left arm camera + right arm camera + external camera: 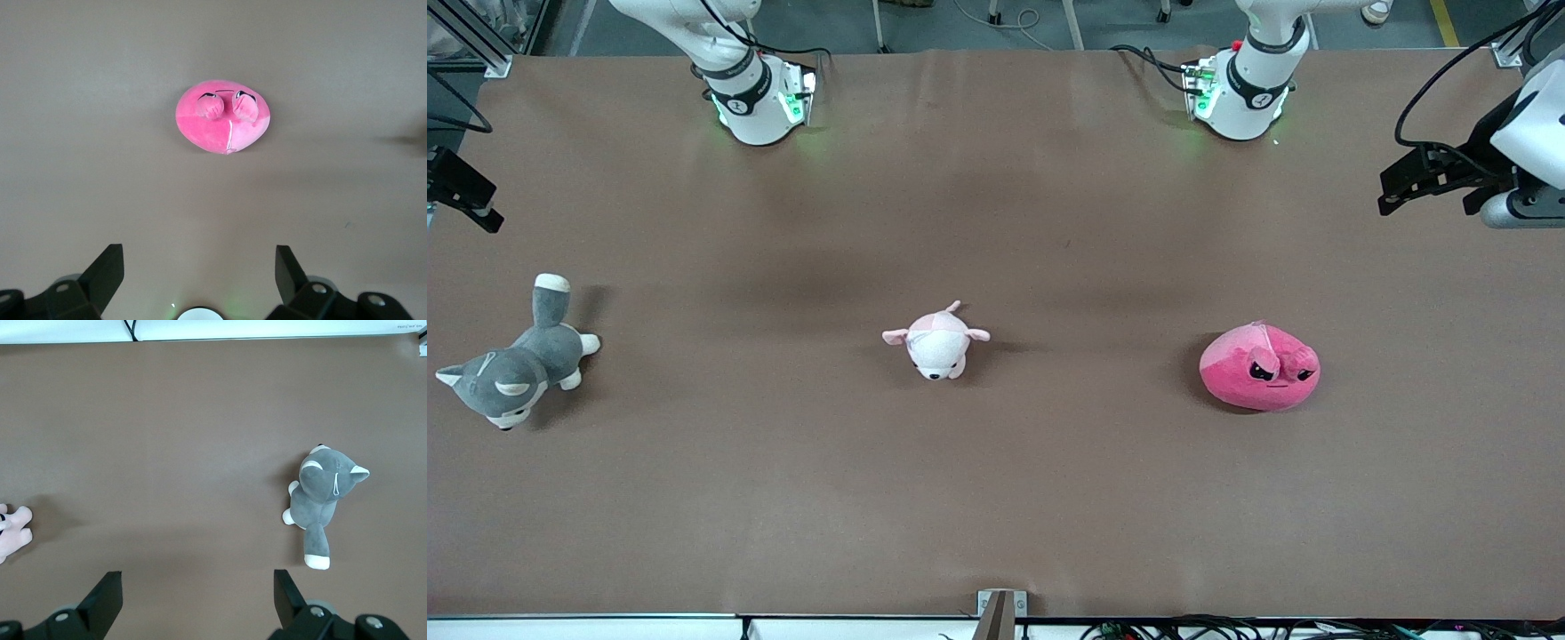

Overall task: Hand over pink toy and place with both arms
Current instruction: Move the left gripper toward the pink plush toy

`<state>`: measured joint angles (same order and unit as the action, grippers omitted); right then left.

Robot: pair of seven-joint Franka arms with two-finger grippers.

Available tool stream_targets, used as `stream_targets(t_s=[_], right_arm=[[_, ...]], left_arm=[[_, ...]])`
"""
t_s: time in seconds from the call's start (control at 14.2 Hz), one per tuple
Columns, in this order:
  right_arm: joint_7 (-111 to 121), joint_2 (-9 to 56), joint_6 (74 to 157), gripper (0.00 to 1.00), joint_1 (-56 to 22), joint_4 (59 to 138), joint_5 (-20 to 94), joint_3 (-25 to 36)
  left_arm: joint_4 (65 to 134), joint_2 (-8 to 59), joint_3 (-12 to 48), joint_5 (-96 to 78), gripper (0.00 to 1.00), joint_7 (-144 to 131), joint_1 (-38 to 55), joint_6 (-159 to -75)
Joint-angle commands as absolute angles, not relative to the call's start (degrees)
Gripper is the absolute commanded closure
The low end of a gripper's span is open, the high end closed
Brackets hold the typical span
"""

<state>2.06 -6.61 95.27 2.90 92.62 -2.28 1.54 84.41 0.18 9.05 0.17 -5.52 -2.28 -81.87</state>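
**Pink toy sits alone, both hands up & open**

The pink toy (1260, 367) lies on the brown desk (996, 498), toward the left arm's end. It is round w/ an angry face, and its face looks at the front camera. Nothing touches it.

The left hand (199, 267) is up in the air over the desk, at the left arm's end. Its 2 fingers (107, 270) are spread wide, w/ nothing between them. In the left wrist view the pink toy (223, 125) shows well apart from the fingers, ears on top. In the front view the left hand (1414, 182) pokes in at the edge of the pic, up high, not over the toy.

The right hand (198, 590) is up too, over the right arm's end of the desk. Its fingers (105, 597) are wide apart & hold nothing. In the front view only a bit of the right hand (463, 191) shows at the edge.

2 more toys are on the desk. A small pale pig (936, 342) lies in the middle, well apart from the pink toy. A grey dog (516, 369) lies on its side at the right arm's end, tail pointing to the arm bases. The right wrist view shows the grey dog (323, 503) and a bit of the pig (13, 533) at the edge.

Both arm bases (760, 98) stand at the top of the front view, w/ green lights on.
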Motion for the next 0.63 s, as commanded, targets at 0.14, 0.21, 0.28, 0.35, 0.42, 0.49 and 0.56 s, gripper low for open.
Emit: stream_targets(t_s=[0.14, 0.21, 0.28, 0.35, 0.42, 0.49, 0.56], right_arm=[[1.8, -6.9, 95.1, 0.0, 3.7, 93.0, -1.1, 1.1], [1.8, -6.9, 95.1, 0.0, 3.7, 93.0, -1.1, 1.2], [1.8, -6.9, 95.1, 0.0, 3.7, 93.0, -1.1, 1.1], [1.8, -6.9, 95.1, 0.0, 3.7, 93.0, -1.1, 1.2], [1.8, -6.9, 95.1, 0.0, 3.7, 93.0, -1.1, 1.2], [1.8, -6.9, 95.1, 0.0, 3.7, 93.0, -1.1, 1.2], [1.8, -6.9, 95.1, 0.0, 3.8, 93.0, -1.1, 1.2]], left_arm=[[84.0, -0.4, 8.9, 0.4, 0.0, -4.8, -2.9, -81.6], [83.9, -0.2, 8.8, 0.5, 0.0, -4.9, -3.0, -81.6], [83.8, 0.1, 8.8, 0.5, 0.0, -4.8, -2.9, -81.6], [83.8, 1.2, 8.7, 0.4, 0.0, -4.6, -3.0, -82.4], [83.9, 2.9, 8.7, 0.4, 0.0, -4.6, -3.0, -83.4], [84.2, 4.1, 8.7, 0.2, 0.0, -4.6, -2.9, -85.2], [84.6, 5.3, 8.7, 0.3, 0.0, -4.8, -2.8, -86.8]])
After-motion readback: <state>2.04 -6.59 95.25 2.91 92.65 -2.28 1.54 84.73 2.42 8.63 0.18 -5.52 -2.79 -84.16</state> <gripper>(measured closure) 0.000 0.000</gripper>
